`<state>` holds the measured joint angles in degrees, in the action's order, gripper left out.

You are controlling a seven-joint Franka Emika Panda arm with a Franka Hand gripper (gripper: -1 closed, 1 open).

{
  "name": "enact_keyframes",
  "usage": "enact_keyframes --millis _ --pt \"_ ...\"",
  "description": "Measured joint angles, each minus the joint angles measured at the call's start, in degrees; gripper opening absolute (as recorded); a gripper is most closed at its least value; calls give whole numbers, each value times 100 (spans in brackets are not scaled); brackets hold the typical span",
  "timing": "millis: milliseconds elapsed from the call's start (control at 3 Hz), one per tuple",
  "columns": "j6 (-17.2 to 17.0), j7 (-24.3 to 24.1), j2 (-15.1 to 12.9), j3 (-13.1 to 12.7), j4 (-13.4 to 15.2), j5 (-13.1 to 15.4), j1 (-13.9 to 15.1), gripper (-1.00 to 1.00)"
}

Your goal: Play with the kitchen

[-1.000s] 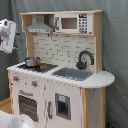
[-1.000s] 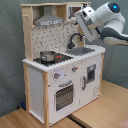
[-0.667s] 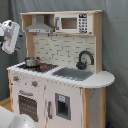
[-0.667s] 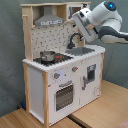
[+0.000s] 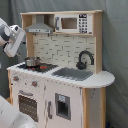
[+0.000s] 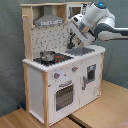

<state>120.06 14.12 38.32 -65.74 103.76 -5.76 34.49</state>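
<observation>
Fingers cannot be made out in either exterior view, so whether they are spread or pressed together I cannot tell. The arm carrying them shows as a bulky white wrist: in the second exterior view it overlaps the upper shelf above the sink, and in the first exterior view it sits at the first exterior view's left edge, beside the grey hood. Taken together, this suggests it hangs in front of the kitchen, not touching it.

In the second exterior view the kitchen stands upright on the wooden tabletop. A small metal pot rests on the red-ringed stovetop, the black faucet curves over the sink, and the oven door is closed.

The main risk is a blind approach. The wrist is wide (wider than the gap under the shelf looks), so reaching for the faucet or pot could clip the wooden frame and shove or tip the light toy. A sideways sweep could knock the pot off the burner.

Compared with a second ago, the wrist has drifted slightly lower and closer to the hood side in the first exterior view. The kitchen and pot have not moved.
</observation>
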Motion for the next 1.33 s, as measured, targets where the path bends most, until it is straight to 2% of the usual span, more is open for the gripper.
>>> enact_keyframes --millis 333,667,1000,1333 --pt "-327 -12 -481 -132 -143 0 121 100" --pt "-638 -14 -961 -384 -333 3 376 100" --pt "-851 -42 -1301 -739 -498 10 687 100" --pt "-1040 -95 -1568 -1217 -653 12 1083 100"
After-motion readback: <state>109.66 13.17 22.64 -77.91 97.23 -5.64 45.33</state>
